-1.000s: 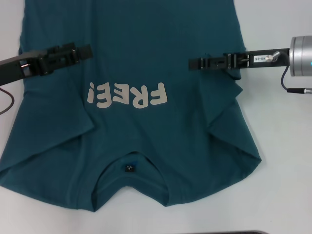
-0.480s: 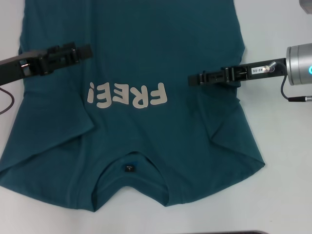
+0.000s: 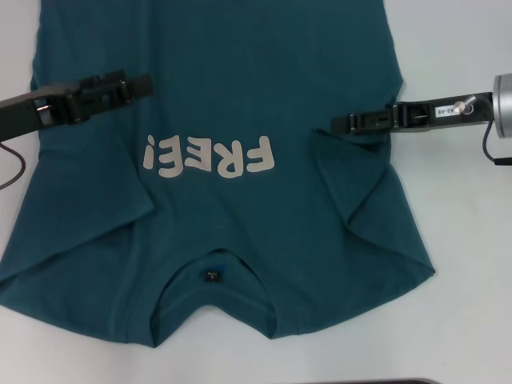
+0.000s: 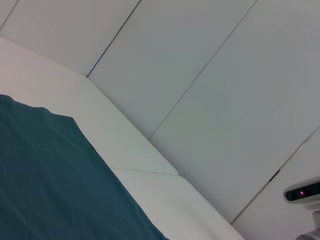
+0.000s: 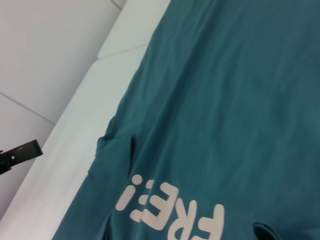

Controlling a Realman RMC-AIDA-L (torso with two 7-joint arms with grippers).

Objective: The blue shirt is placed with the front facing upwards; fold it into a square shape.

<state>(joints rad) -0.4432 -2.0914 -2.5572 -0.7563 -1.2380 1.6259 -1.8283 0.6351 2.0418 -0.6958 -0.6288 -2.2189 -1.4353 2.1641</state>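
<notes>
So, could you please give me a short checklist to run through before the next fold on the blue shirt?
1. Front faces up: ok. The FREE! print shows on the blue shirt.
2. Both sleeves folded inward over the body: ok; a flap lies on each side of the print.
3. Left end effector over the shirt: ok, near the shirt's left edge.
4. Right end effector over the shirt: ok, at the folded right flap's upper edge.
5. Either end effector gripping cloth: cannot tell from these views.
6. Collar area flat: ok; only the neckline runs around the neck label.
</notes>
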